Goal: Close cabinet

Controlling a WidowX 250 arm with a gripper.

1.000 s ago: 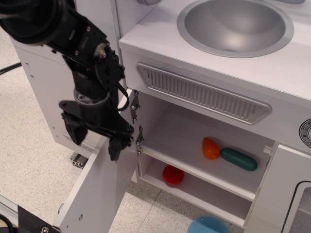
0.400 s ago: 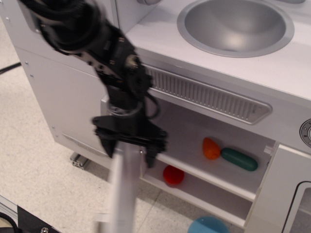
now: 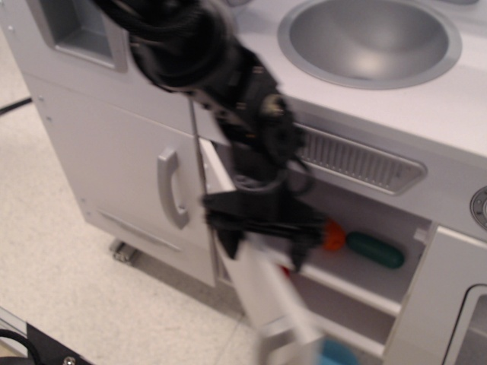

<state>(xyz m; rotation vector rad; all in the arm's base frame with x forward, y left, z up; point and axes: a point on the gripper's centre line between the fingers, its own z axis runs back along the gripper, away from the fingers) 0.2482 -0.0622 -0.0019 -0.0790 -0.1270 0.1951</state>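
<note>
The cabinet [image 3: 358, 283] is the white compartment under the sink, with one inner shelf. Its squarish white door [image 3: 268, 298] is motion-blurred, swung about halfway in and seen nearly edge-on. My black gripper [image 3: 262, 247] sits at the door's top edge with its fingers spread apart, one on each side of the panel. The arm hides the hinges and the compartment's left part. The door's handle is visible, blurred, near the bottom of the picture.
An orange toy [image 3: 332, 236] and a green toy [image 3: 374, 250] lie on the shelf. A blue object [image 3: 335, 354] lies on the floor in front. A taller white door with a silver handle [image 3: 171, 188] is on the left, the sink [image 3: 369, 38] above, and a windowed panel [image 3: 449, 304] on the right.
The arm has swept right, and the door has swung with it from wide open to about halfway closed. The taller left door is now uncovered, and the red toy is mostly hidden.
</note>
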